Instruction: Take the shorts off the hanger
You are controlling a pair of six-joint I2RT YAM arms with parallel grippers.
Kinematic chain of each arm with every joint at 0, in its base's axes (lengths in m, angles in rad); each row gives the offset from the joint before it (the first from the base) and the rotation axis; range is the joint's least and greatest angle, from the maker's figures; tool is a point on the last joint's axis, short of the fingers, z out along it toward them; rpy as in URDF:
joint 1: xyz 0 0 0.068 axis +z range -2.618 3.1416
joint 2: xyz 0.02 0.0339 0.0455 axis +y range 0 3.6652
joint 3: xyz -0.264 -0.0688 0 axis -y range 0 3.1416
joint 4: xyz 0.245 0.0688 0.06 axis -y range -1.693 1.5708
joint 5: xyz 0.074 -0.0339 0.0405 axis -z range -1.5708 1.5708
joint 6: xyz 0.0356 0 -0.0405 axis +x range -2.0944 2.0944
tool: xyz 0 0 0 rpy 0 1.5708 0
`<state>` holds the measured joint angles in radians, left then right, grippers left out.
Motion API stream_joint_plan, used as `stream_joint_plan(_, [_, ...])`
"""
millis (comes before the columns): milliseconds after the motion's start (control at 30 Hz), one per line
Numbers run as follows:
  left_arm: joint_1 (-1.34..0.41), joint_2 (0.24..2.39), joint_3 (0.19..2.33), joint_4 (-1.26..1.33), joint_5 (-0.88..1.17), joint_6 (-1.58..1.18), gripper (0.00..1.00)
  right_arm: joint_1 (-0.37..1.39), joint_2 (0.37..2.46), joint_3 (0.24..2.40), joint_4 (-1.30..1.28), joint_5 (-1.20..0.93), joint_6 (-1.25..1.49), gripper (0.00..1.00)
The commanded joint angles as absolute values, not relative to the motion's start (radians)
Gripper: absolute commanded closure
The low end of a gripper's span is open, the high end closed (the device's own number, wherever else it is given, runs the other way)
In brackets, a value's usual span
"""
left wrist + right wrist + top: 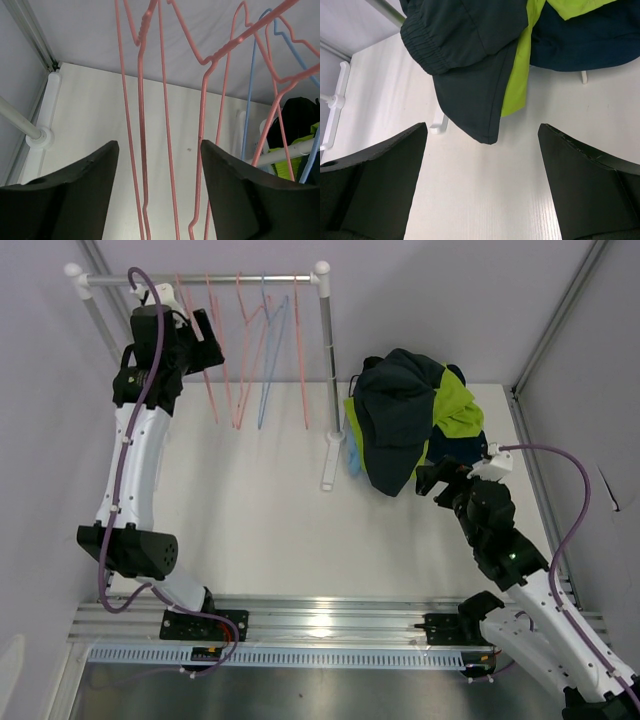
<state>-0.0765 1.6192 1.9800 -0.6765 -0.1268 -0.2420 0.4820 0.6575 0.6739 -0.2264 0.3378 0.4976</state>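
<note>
A pile of shorts (pixel 405 420) lies on the table at the back right: dark blue-green on top, lime green (pixel 458 405) and navy under it, a bit of light blue (pixel 354 460) at the left edge. It also shows in the right wrist view (pixel 470 45). Several bare pink and blue hangers (pixel 250 350) hang on the white rail (pixel 200 280). My left gripper (pixel 205 345) is open, raised beside the leftmost hangers (pixel 145 125). My right gripper (pixel 432 480) is open and empty, just in front of the pile.
The rack's white right post (pixel 327 370) and its foot (pixel 331 465) stand between the hangers and the pile. The left post (pixel 20 122) and its foot stand near the left wall. Metal frame posts run along both side walls.
</note>
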Motion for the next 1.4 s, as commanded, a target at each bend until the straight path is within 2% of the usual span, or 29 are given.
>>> stream_joint_plan(0, [-0.08, 1.562, 2.045, -0.715, -0.103, -0.23, 0.12, 0.503, 0.635, 0.722, -0.248, 0.376, 0.505, 0.01])
stream_joint_plan(100, [-0.081, 1.499, 2.042, -0.739, -0.094, -0.235, 0.01, 0.522, 0.627, 0.741, -0.278, 0.403, 0.494, 0.0])
stream_joint_plan(267, [-0.081, 1.253, 1.861, -0.709, -0.083, -0.247, 0.01, 0.531, 0.635, 0.814, -0.317, 0.362, 0.422, 0.01])
stream_joint_plan(467, [-0.084, 0.886, 1.307, -0.571, 0.001, -0.271, 0.01, 0.538, 0.66, 0.998, -0.413, 0.264, 0.373, 0.01])
stream_joint_plan(533, [-0.084, 0.728, 1.12, -0.508, 0.104, -0.29, 0.01, 0.54, 0.655, 1.043, -0.429, 0.224, 0.361, 0.01])
stream_joint_plan(633, [-0.086, 0.54, 0.979, -0.489, 0.208, -0.298, 0.01, 0.538, 0.655, 1.144, -0.451, 0.105, 0.328, 0.01])
stream_joint_plan(700, [-0.086, 0.424, 0.954, -0.498, 0.23, -0.305, 0.01, 0.54, 0.655, 1.21, -0.48, 0.051, 0.319, 0.01])
stream_joint_plan(800, [-0.1, 0.362, 0.968, -0.569, 0.262, -0.298, 0.01, 0.54, 0.643, 1.253, -0.527, 0.012, 0.302, 0.01])
stream_joint_plan(967, [-0.13, 0.319, 0.951, -0.663, 0.147, -0.276, 0.0, 0.54, 0.563, 1.209, -0.578, -0.002, 0.308, 0.01])
stream_joint_plan(1267, [-0.132, 0.298, 0.956, -0.709, -0.133, -0.268, 0.01, 0.54, 0.473, 1.117, -0.657, 0.133, 0.339, 0.01])
stream_joint_plan(1367, [-0.132, 0.293, 0.959, -0.713, -0.17, -0.249, 0.02, 0.54, 0.474, 1.1, -0.635, 0.141, 0.331, 0.01])
